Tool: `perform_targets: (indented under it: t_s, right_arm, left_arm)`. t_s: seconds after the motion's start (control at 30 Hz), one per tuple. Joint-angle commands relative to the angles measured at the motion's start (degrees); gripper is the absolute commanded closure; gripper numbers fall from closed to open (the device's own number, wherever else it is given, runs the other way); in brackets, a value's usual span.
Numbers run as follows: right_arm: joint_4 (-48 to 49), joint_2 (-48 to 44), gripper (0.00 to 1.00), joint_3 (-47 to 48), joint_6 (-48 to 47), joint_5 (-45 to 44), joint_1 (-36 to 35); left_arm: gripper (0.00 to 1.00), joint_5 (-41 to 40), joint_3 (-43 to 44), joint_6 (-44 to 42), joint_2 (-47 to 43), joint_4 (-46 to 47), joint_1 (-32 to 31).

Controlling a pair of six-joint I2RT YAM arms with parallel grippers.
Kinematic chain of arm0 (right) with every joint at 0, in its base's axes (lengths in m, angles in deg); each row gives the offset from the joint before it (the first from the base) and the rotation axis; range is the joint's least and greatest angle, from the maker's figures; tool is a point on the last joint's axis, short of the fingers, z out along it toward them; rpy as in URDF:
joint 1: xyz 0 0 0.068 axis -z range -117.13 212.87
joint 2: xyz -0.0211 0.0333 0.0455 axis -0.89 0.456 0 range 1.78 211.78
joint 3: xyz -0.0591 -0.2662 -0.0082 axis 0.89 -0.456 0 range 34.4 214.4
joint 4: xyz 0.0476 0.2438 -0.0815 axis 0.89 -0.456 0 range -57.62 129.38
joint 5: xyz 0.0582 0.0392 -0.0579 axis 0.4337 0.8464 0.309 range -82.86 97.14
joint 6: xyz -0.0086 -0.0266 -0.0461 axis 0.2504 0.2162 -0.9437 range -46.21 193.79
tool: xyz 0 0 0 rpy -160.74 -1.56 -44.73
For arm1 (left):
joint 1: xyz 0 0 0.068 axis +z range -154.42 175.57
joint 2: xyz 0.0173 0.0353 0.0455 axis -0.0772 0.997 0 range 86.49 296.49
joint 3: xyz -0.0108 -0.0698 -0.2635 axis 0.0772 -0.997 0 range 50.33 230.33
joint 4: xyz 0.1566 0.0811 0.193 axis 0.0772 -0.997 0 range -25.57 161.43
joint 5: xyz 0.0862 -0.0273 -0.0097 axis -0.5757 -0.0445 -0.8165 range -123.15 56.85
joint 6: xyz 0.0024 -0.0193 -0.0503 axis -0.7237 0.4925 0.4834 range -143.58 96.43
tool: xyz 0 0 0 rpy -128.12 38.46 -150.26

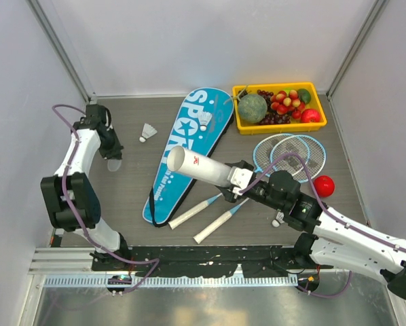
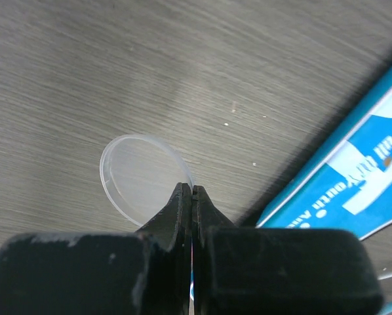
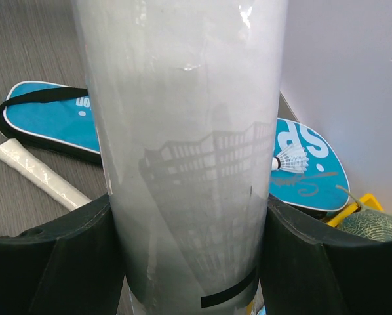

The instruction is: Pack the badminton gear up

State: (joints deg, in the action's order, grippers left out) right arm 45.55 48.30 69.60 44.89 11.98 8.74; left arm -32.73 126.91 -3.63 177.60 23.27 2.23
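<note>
My right gripper (image 1: 238, 178) is shut on the long white tube (image 1: 197, 166) and holds it above the blue "SPORT" bag (image 1: 189, 149), open end pointing left. In the right wrist view the tube (image 3: 189, 131) fills the space between my fingers (image 3: 65, 256). My left gripper (image 1: 112, 155) is shut on the rim of a clear round lid (image 2: 140, 174) well above the table, left of the bag (image 2: 353, 177). One shuttlecock (image 1: 146, 132) lies on the table and another (image 1: 205, 120) on the bag. Two light-blue rackets (image 1: 288, 155) lie right of the bag, with their white handles (image 1: 196, 210) toward the front.
A yellow tray (image 1: 242, 125) of fruit stands at the back right. A red round fruit (image 1: 323, 185) lies by the racket heads, close to my right arm. White walls close in the table at the back and on both sides.
</note>
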Motion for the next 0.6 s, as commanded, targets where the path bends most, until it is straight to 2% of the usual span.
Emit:
perform_targets:
  t_s: [0.0,0.03,0.13,0.17,0.33,0.43,0.57]
  right_arm:
    - [4.6,-1.4,0.72,1.2,0.8,0.2,0.2]
    - [4.8,-1.5,0.72,1.1,0.8,0.2,0.2]
    - [5.4,-2.0,0.72,0.6,0.7,-0.2,0.2]
    - [5.6,-2.0,0.72,0.5,0.6,-0.2,0.2]
    - [5.7,-1.8,0.72,0.6,0.3,-0.8,0.2]
    - [5.3,-1.9,0.72,0.9,1.0,-1.2,0.3]
    - [5.6,-1.8,0.72,1.7,6.1,-4.4,0.2]
  left_arm:
    - [1.00,-0.8,-0.7,1.9,2.4,2.1,1.2]
    - [1.00,-0.9,-1.1,1.9,2.7,2.5,1.2]
    - [0.77,-2.1,-2.0,2.2,2.8,3.3,1.2]
    - [0.73,-2.4,-2.2,2.6,3.1,3.4,1.1]
    - [0.70,-2.2,-3.4,3.2,4.6,4.7,1.3]
    - [0.64,-2.5,-3.4,3.0,4.3,5.0,1.3]
    - [0.59,1.8,-2.0,-1.7,1.7,8.4,0.9]
